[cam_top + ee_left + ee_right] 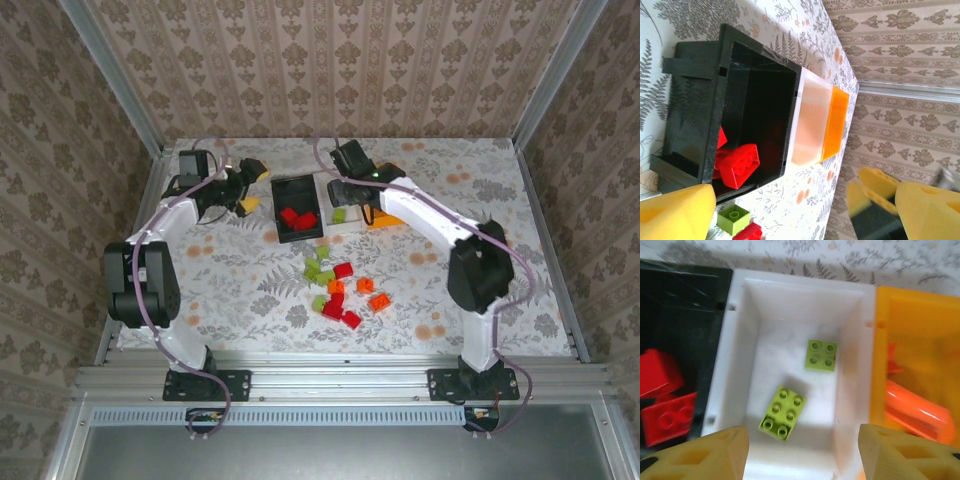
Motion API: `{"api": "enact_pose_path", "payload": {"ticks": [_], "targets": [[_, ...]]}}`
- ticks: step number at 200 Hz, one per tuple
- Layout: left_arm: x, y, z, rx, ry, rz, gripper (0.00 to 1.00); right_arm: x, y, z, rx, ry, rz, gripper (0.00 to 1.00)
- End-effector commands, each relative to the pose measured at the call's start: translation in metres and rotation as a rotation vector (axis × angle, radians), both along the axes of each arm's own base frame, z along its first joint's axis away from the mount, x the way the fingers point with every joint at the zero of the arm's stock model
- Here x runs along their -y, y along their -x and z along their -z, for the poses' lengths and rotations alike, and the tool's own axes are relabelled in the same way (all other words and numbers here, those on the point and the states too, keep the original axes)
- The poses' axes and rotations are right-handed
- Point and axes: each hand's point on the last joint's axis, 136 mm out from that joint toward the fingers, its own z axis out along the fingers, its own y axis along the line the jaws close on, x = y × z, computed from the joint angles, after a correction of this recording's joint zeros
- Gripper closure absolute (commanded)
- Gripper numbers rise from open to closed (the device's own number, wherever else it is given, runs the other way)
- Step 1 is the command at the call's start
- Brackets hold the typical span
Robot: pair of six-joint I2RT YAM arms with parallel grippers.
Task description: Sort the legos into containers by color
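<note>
R gripper [800,452] sits over white bin [795,282], jaws part open, empty; two glossy lime bricks [783,412] lie on its floor. Loose legos [340,285], hard studded plastic, lie mid-frame in top view, straight below R gripper. That puts them nearer it than L gripper [245,188], wide & also empty, upper left.

The black bin [685,295] holds red bricks [667,417], the white bin [800,292] lime-green bricks [783,412], the orange bin [920,310] orange pieces [914,409]. The tablecloth [450,190] is white with grey ferns (and small orange blossoms); the walls [330,60] show beige damask. The right gripper [802,452] has yellow fingers [710,455].
</note>
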Motion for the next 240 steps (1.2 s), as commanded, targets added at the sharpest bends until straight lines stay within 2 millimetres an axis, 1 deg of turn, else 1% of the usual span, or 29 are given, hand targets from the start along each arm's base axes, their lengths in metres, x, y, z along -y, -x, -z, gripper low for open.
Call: {"api": "enact_pose_path", "payload": {"ticks": [1, 18, 32, 51, 64, 80, 103, 124, 138, 152, 161, 173, 188, 198, 220, 231, 240], "targets": [[0.029, 0.012, -0.018, 0.044, 0.002, 0.074, 0.05, 0.005, 0.047, 0.022, -0.063, 0.029, -0.016, 0.42], [0.061, 0.028, -0.014, 0.035, -0.014, 0.159, 0.05, 0.013, 0.083, 0.053, -0.137, 0.068, -0.034, 0.44], [0.08, 0.04, -0.006, 0.022, -0.035, 0.194, 0.06, 0.017, 0.107, 0.074, -0.201, 0.071, -0.043, 0.44], [0.096, 0.051, 0.004, -0.004, -0.034, 0.226, 0.06, 0.013, 0.126, 0.095, -0.273, 0.021, -0.037, 0.42], [0.096, 0.049, 0.005, -0.011, -0.028, 0.232, 0.06, 0.008, 0.134, 0.109, -0.311, -0.002, -0.037, 0.4], [0.092, 0.047, 0.008, -0.009, -0.042, 0.224, 0.06, -0.003, 0.132, 0.119, -0.317, -0.026, -0.042, 0.38], [0.09, 0.045, 0.011, -0.01, -0.055, 0.222, 0.05, -0.009, 0.129, 0.136, -0.342, -0.023, -0.047, 0.37], [0.091, 0.045, 0.013, -0.018, -0.051, 0.226, 0.05, -0.008, 0.125, 0.151, -0.354, 0.002, -0.038, 0.37], [0.091, 0.045, 0.013, -0.019, -0.051, 0.226, 0.05, -0.002, 0.121, 0.159, -0.355, 0.013, -0.017, 0.37], [0.091, 0.045, 0.012, -0.014, -0.049, 0.226, 0.05, 0.011, 0.115, 0.162, -0.353, 0.025, 0.02, 0.38], [0.091, 0.045, 0.011, -0.013, -0.048, 0.227, 0.05, 0.018, 0.112, 0.16, -0.353, 0.003, 0.042, 0.38], [0.091, 0.045, 0.009, -0.01, -0.044, 0.227, 0.05, 0.028, 0.108, 0.154, -0.346, -0.038, 0.068, 0.38], [0.09, 0.044, 0.008, -0.009, -0.04, 0.226, 0.05, 0.038, 0.102, 0.144, -0.321, -0.035, 0.085, 0.38], [0.09, 0.044, 0.008, -0.008, -0.04, 0.225, 0.05, 0.037, 0.1, 0.138, -0.31, -0.034, 0.075, 0.38], [0.088, 0.043, 0.007, -0.008, -0.038, 0.219, 0.05, 0.025, 0.099, 0.126, -0.293, -0.053, 0.045, 0.38], [0.087, 0.042, 0.006, -0.004, -0.038, 0.218, 0.05, 0.019, 0.099, 0.122, -0.281, -0.064, 0.035, 0.38], [0.087, 0.042, 0.006, -0.003, -0.039, 0.216, 0.05, 0.016, 0.099, 0.124, -0.279, -0.077, 0.029, 0.38]]}}
